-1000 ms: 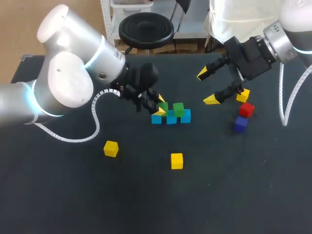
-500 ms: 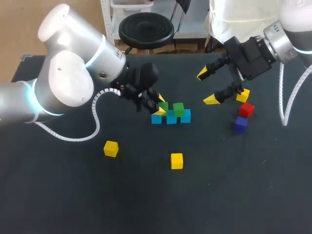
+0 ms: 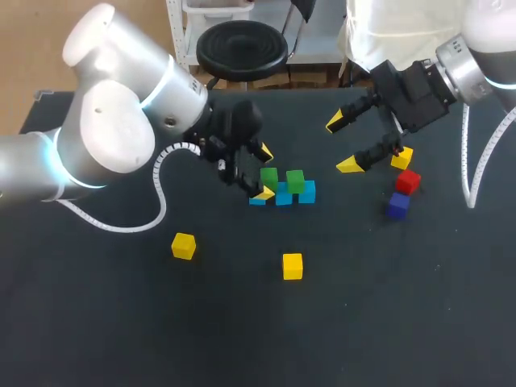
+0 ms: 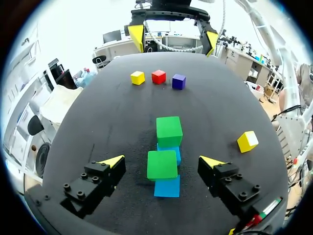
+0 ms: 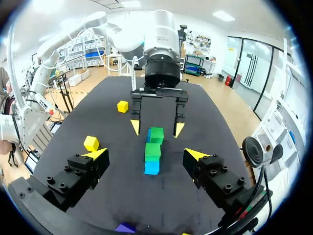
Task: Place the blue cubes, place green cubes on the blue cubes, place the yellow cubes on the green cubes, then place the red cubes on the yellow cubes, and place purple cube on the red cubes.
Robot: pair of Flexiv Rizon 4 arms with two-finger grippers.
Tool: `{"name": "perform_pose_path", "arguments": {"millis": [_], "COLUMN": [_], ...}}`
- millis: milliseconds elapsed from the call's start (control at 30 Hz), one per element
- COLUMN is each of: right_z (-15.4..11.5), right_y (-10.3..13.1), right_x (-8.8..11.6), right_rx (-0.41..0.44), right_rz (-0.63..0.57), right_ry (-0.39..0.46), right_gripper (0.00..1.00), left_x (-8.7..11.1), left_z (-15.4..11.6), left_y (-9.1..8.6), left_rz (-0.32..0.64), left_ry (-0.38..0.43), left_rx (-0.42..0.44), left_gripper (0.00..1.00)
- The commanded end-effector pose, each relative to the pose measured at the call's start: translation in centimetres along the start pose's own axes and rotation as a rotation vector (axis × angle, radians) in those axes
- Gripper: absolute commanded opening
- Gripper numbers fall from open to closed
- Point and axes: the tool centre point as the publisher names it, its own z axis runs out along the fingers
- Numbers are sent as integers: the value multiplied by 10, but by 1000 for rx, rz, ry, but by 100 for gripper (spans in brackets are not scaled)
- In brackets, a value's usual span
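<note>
My left pincer is wide open and holds nothing. It's at the left end of the blue cube row, with its fingers either side of the near green cube. There's a gap on both sides, so no contact.

That cube sits on top of the row. The second green cube is also on top of the row, just beyond the first.

My right pincer is wide open too and empty. It's over the table, well to the right of the row.

Loose cubes, all placed relative to the row:
- The nearest yellow cube is on my side of the row, near it.
- The far-left yellow cube is on my side and off to the left, further out.
- The third yellow cube, red cube and purple cube are well to the right. They're lined up close together in that order and not stacked.
</note>
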Motion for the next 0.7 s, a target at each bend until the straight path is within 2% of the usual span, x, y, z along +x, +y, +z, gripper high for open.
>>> {"name": "perform_pose_path", "arguments": {"millis": [33,300,700], "right_z": [0,0,0], "right_y": [0,0,0], "right_x": [0,0,0], "right_rx": [1,1,1], "right_rz": [1,1,1], "right_ry": [1,1,1], "right_gripper": [100,100,100], "left_x": [-7,-28,-28], "left_z": [-11,-42,-87], "left_y": [-4,-16,-31], "left_rz": [7,49,51], "left_ry": [-25,-68,-114], "left_rx": [1,-19,-71], "left_gripper": [100,100,100]}}
